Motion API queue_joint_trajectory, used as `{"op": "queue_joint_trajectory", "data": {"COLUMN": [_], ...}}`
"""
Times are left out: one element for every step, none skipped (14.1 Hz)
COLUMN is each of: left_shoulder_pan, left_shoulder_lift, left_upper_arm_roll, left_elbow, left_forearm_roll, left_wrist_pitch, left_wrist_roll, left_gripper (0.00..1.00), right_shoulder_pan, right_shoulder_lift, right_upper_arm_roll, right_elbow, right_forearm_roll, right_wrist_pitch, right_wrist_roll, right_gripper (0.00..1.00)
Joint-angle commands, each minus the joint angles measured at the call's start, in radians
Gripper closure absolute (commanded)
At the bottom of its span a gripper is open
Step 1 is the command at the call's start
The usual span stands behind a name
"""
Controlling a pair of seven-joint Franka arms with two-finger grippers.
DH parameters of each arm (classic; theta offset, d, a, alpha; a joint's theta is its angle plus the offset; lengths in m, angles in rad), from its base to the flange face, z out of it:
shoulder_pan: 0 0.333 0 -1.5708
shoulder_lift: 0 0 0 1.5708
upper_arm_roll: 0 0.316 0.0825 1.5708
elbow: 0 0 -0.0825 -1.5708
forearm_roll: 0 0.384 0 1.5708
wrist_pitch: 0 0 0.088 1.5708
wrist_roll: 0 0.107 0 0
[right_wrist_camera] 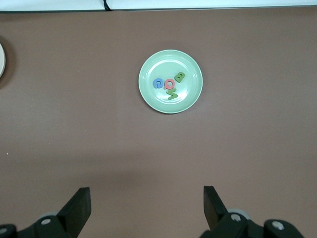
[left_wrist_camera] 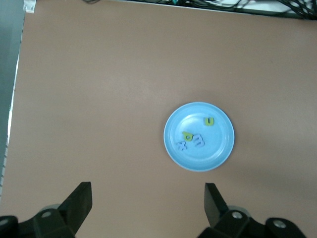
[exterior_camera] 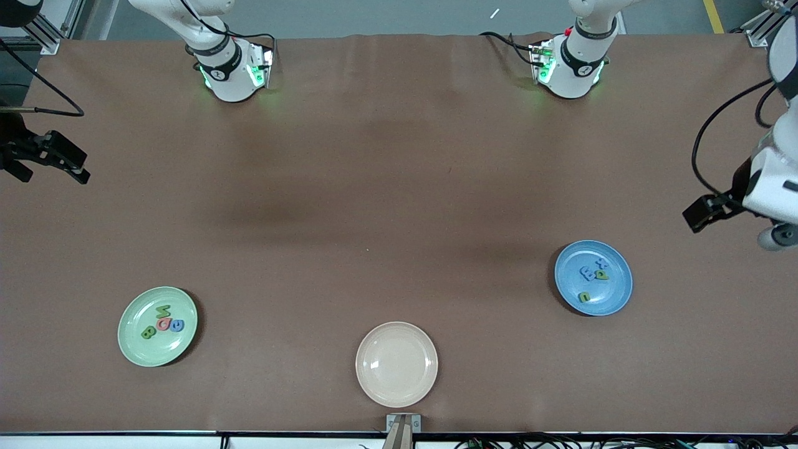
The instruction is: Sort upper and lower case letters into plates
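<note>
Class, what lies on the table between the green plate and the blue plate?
The cream plate lies between the green plate and blue plate, nearer the camera, in the front view.

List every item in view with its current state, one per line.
pale green plate: holds four letters, toward the right arm's end.
blue plate: holds four letters, toward the left arm's end.
letters: all lying flat in the two plates, none on the table.
cream plate: empty, nearest the front camera.
left gripper: open, holding nothing, above the table.
right gripper: open, holding nothing, above the table.
</note>
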Motion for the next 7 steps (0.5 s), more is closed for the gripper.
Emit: {"op": "queue_joint_trajectory", "data": {"left_shoulder_pan": [-0.079,-0.15,-0.237,-0.32,-0.351,-0.353,-0.35], "left_shoulder_lift": [-0.088,-0.127,-0.163,-0.18,-0.187,-0.195,-0.212], "left_upper_arm_roll": [0.144,0.271,0.366,0.445,0.485,0.485,0.484], "left_elbow": [-0.023,-0.042,-0.079,-0.09,-0.095,-0.098,-0.11], "left_forearm_roll": [-0.131,-0.22,-0.252,-0.258,-0.267,-0.278,-0.32], "left_wrist_pitch": [-0.048,-0.053,-0.061,-0.064,-0.073,-0.09,-0.106], "left_wrist_roll": [0.099,0.125,0.153,0.167,0.168,0.168,0.167], "left_gripper": [0.0,0.0,0.0,0.0,0.0,0.0,0.01], "right_shoulder_pan": [0.008,0.008,0.005,0.005,0.006,0.008,0.009], "right_shoulder_lift": [-0.027,-0.027,-0.027,-0.03,-0.031,-0.029,-0.029], "right_upper_arm_roll": [0.003,0.003,0.001,-0.001,0.001,0.003,0.003], "right_elbow": [0.017,0.04,0.05,0.053,0.05,0.053,0.053], "right_forearm_roll": [0.016,0.016,0.016,0.015,0.015,0.015,0.015], "right_wrist_pitch": [-0.048,-0.076,-0.103,-0.108,-0.111,-0.111,-0.114], "right_wrist_roll": [0.02,0.02,0.014,0.014,0.019,0.019,0.019], "right_gripper": [0.0,0.0,0.0,0.0,0.0,0.0,0.0]}}
